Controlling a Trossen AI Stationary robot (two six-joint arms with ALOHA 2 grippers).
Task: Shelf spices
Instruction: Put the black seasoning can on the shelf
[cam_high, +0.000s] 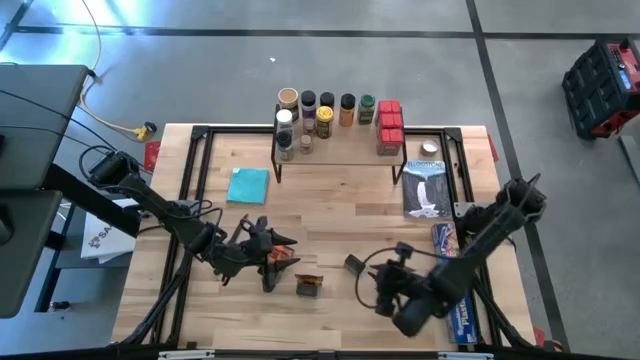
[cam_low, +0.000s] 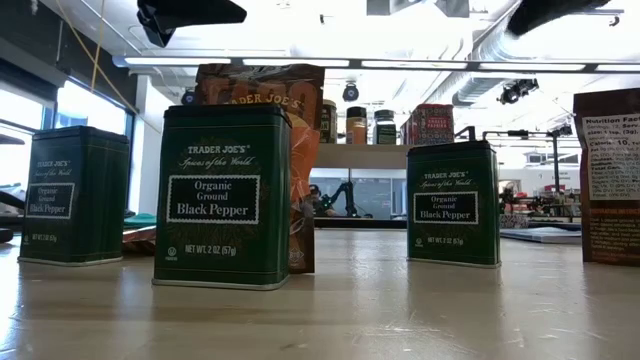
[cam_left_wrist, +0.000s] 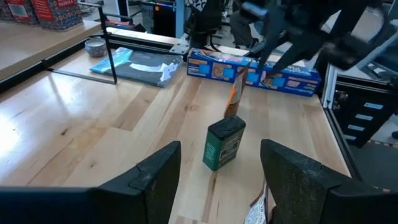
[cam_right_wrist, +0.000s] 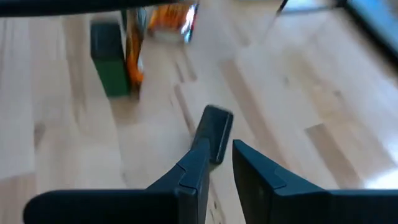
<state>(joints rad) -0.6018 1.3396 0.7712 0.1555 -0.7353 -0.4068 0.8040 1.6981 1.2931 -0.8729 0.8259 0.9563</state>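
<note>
The shelf (cam_high: 340, 150) stands at the table's far side with several spice jars (cam_high: 315, 110) and red boxes (cam_high: 390, 125) on its top. Green black-pepper tins (cam_low: 222, 195) (cam_low: 453, 203) (cam_low: 72, 195) stand upright on the table near the front, one with an orange packet (cam_low: 300, 150) behind it. My left gripper (cam_high: 268, 252) (cam_left_wrist: 221, 171) hovers open, pointing at a green tin (cam_left_wrist: 224, 144) farther off. My right gripper (cam_high: 385, 285) (cam_right_wrist: 221, 155) hangs well above the table with only a narrow gap between its fingers, just short of a dark tin (cam_right_wrist: 214, 127) (cam_high: 355, 263).
A long blue plastic-wrap box (cam_high: 450, 285) lies along the right edge, under my right arm. A teal cloth (cam_high: 248, 185) lies left of centre, and a dark flat package (cam_high: 425, 190) sits beside the shelf's right legs. Bare wood shows in the middle of the table (cam_high: 340, 215).
</note>
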